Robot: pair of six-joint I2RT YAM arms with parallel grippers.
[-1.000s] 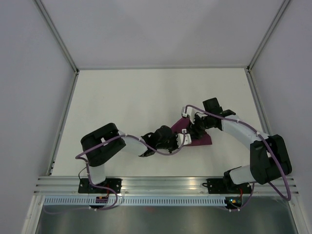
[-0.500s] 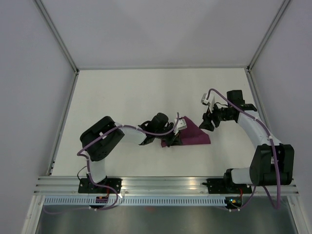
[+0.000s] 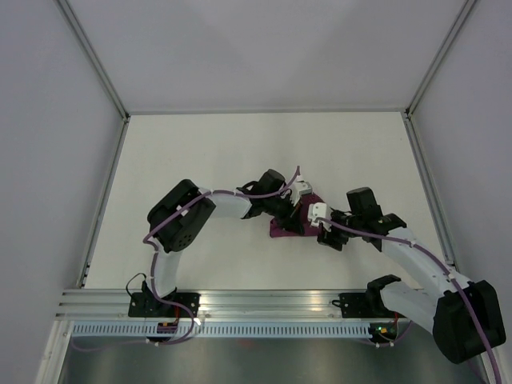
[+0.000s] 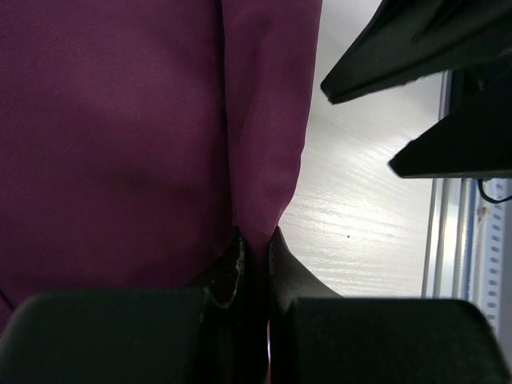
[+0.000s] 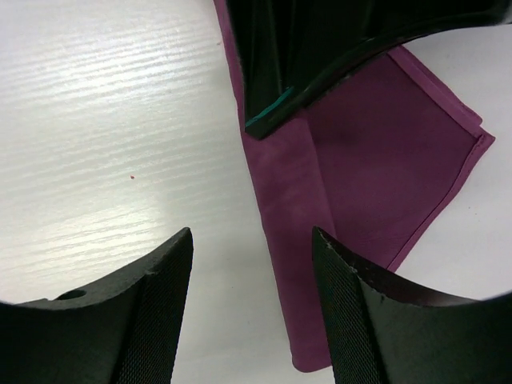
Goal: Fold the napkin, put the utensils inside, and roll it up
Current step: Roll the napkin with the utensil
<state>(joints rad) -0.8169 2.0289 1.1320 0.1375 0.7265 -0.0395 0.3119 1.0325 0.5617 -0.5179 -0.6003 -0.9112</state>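
Pinching a fold of the napkin (image 4: 120,120), my left hand (image 4: 254,240) is clamped on the cloth's edge. My right hand (image 5: 250,244) hovers wide open, holding nothing, over the napkin's long edge. No utensil shows against the cloth under the left arm (image 5: 336,40). To roll well, I judge, I should keep the fold low, snug, and even across the surface (image 5: 104,120).

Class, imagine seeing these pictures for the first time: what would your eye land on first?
The magenta napkin, folded and vivid against the white table, lies at its middle where both arms meet. The left gripper pinches the cloth's edge, while the right gripper hangs open just above the napkin's edge.
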